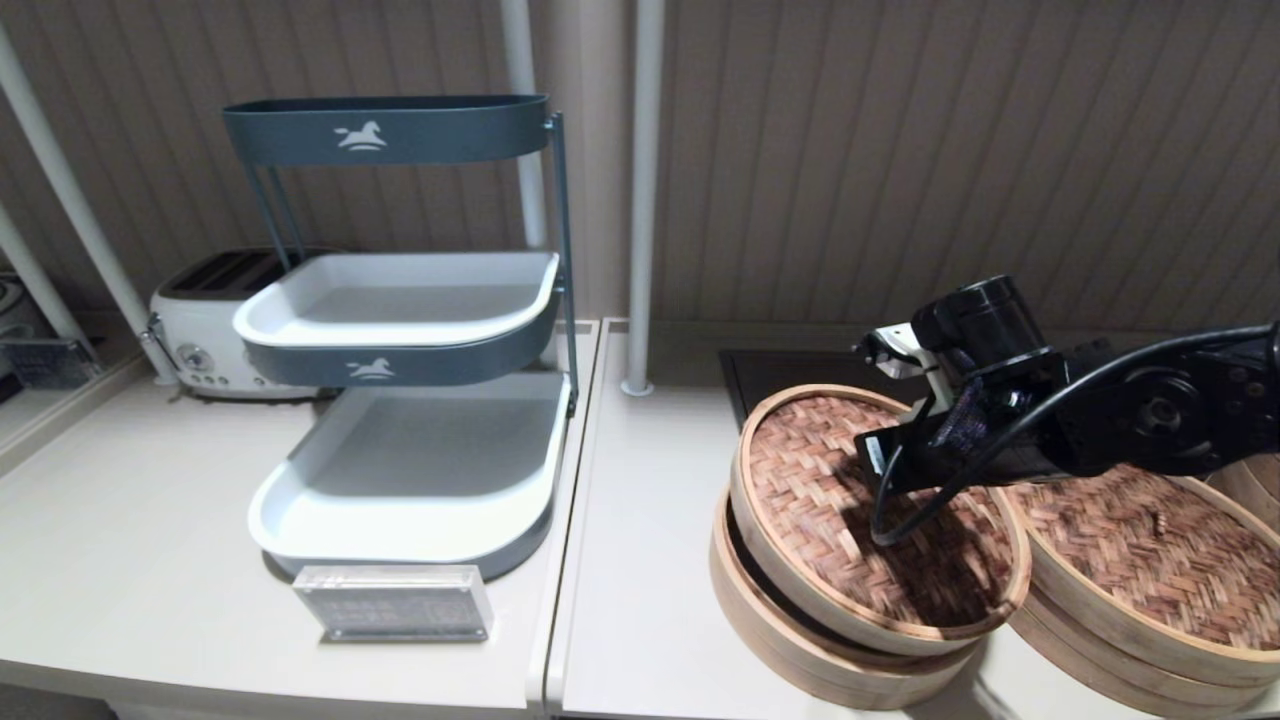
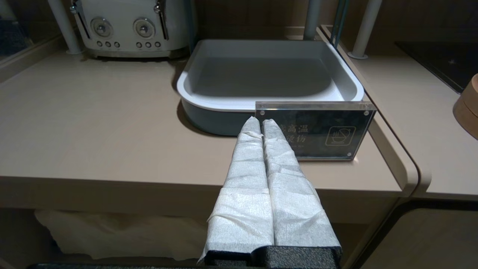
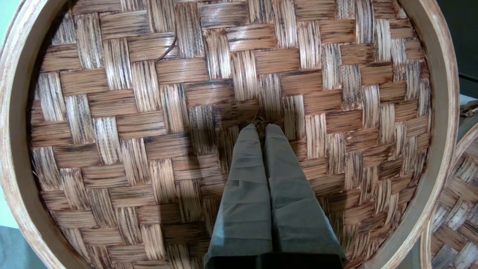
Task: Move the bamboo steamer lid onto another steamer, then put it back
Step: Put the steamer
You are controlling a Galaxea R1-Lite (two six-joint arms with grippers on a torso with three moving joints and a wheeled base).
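Note:
The bamboo steamer lid (image 1: 830,500), reddish-brown weave in a pale hoop rim, hangs tilted over its own steamer basket (image 1: 800,640), with a gap open on the left side. My right gripper (image 3: 261,126) is shut on the small central knot of the lid (image 3: 149,112); in the head view my right wrist (image 1: 980,400) hides the fingers. Another steamer (image 1: 1100,640) stands just to the right, wearing its own woven lid (image 1: 1150,550); its edge (image 3: 455,194) shows beside the held lid's rim. My left gripper (image 2: 260,123) is shut on nothing, low at the counter's front edge.
A grey and white tiered tray rack (image 1: 410,440) stands on the left counter, with a clear acrylic sign (image 1: 392,602) in front and a white toaster (image 1: 215,330) behind. A white pole (image 1: 640,200) rises between the rack and the steamers. A black cooktop (image 1: 790,370) lies behind the left steamer.

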